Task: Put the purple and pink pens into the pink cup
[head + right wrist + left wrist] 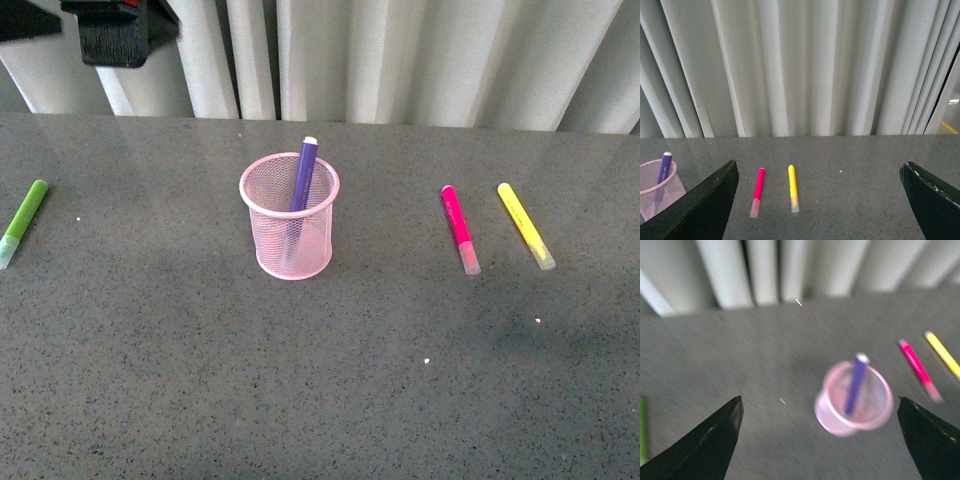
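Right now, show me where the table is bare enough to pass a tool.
Widest bare stretch: the whole near side of the table, in front of the pink cup. Also open: between the green pen and the cup, and between the cup and the pink pen. Tight only between the pink pen and the yellow pen.

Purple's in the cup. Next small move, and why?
Probably lower the right gripper over the pink pen. The purple pen already stands in the pink cup. The pink pen lies flat to the cup's right, beside the yellow pen. The right gripper is open, empty and facing it.
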Available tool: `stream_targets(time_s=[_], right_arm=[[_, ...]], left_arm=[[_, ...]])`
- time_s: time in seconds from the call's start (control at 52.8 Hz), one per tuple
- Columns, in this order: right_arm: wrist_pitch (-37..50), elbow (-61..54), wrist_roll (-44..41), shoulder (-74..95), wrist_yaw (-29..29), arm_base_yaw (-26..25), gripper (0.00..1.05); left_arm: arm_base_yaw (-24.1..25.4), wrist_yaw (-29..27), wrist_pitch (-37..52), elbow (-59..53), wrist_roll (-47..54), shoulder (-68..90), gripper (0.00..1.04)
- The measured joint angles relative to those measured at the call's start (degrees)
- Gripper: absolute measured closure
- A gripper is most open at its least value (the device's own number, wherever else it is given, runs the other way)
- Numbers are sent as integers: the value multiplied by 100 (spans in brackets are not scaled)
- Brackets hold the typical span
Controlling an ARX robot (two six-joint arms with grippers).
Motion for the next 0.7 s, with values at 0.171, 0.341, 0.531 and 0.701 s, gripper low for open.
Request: stream_targets(time_s=[0.171,0.341,0.531,0.701], right_arm=[[0,0,0,0,2,0,7],[0,0,0,0,-2,0,7],[0,0,0,0,0,0,7],[0,0,0,0,0,0,7]], left_arm=[[214,-1202,3556,-1644,83,-299,44],[540,-914,3823,-2505,111,-1182,80],[774,-660,3652,-3108,131,-1923,101],[977,-474,3270,-3521,131,-2693,101]])
